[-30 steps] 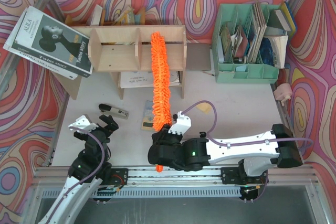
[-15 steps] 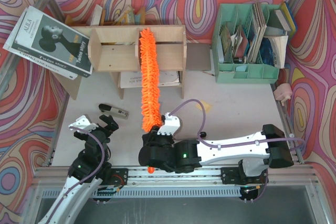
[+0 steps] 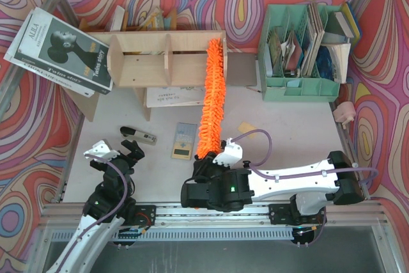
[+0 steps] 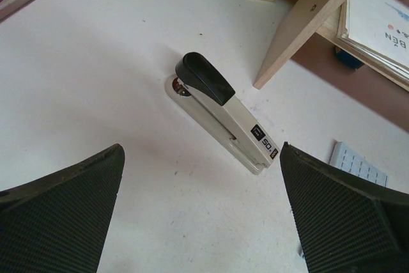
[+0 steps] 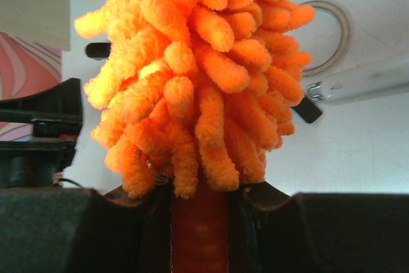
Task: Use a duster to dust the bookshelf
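Note:
The light plywood bookshelf (image 3: 144, 68) stands at the back centre-left with three compartments. My right gripper (image 3: 206, 161) is shut on the handle of the orange fluffy duster (image 3: 213, 97), which reaches up from it so that its tip lies over the shelf's right end. In the right wrist view the duster (image 5: 192, 75) fills the frame, its handle clamped between the jaws of my right gripper (image 5: 199, 228). My left gripper (image 3: 118, 153) is open and empty at the near left, just short of a stapler (image 4: 223, 112); in its wrist view the stapler lies on the table between the open jaws.
A mint-green file organiser (image 3: 300, 52) stands at the back right. A magazine (image 3: 61, 46) leans at the back left. A stapler (image 3: 139, 135), a calculator and a yellow note (image 3: 246, 128) lie on the table. Papers (image 3: 169, 96) lie under the shelf.
My right gripper swung the duster left across the shelf to the middle divider, then right; its tip now lies at the shelf's right end. The left arm has not moved.

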Motion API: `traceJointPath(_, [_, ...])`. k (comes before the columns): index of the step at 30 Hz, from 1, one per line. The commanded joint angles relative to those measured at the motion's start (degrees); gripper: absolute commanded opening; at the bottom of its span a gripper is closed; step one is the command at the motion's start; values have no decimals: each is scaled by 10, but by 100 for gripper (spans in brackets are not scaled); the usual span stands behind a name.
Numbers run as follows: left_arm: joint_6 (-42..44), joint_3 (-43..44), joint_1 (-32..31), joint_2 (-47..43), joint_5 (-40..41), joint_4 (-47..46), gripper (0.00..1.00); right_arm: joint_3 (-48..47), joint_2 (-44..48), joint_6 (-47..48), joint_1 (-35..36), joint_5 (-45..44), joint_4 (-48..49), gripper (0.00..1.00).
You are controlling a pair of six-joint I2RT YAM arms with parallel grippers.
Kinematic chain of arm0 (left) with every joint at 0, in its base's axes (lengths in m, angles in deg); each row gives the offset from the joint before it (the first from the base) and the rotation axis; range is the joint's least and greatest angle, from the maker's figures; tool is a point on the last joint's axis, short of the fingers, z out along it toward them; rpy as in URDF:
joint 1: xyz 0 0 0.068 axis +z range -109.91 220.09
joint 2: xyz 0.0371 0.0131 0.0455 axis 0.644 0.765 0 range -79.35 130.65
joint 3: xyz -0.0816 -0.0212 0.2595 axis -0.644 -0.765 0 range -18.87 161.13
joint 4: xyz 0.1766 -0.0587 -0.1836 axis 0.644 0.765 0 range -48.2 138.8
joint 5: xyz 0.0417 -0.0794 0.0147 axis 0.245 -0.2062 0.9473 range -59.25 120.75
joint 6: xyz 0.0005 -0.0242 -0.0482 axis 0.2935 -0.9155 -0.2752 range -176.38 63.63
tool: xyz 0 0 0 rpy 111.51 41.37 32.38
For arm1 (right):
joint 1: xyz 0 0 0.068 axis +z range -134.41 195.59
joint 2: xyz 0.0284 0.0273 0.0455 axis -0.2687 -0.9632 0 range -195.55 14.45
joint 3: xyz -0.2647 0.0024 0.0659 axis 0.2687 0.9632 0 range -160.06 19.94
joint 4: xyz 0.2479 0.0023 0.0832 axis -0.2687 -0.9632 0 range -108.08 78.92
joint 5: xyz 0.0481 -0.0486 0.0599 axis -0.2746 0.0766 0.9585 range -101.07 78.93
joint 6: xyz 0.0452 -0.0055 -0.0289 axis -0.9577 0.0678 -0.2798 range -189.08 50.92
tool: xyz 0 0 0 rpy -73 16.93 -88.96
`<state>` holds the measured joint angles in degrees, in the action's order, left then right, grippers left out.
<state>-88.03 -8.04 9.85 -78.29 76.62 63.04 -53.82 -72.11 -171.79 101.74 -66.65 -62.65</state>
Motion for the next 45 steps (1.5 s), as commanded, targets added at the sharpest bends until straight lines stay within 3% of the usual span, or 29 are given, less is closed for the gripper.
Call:
traceJointPath(1, [10, -8, -1, -7, -3, -13, 98, -49, -2, -45, 9, -89, -63, 0])
traceJointPath(7, [10, -8, 0, -7, -3, -12, 98, -41, 18, -69, 19, -106, -86, 0])
traceJointPath(15, [10, -8, -1, -7, -4, -12, 98, 5, -17, -100, 19, -29, -64, 0])
traceJointPath(20, [10, -8, -1, -8, -4, -11, 98, -9, -17, -72, 18, -43, -52, 0])
traceJointPath(27, [9, -7, 0, -8, -3, -10, 98, -30, 48, 83, 19, -112, 38, 0])
traceJointPath(32, [9, -7, -1, -7, -3, -11, 98, 27, 83, 168, 19, -98, 152, 0])
traceJointPath(38, [8, -7, -1, -8, -3, -9, 98, 35, 21, 50, 18, -36, 68, 0])
traceJointPath(45, [8, -7, -1, -7, -3, -10, 98, 28, 10, 90, 16, -34, 100, 0])
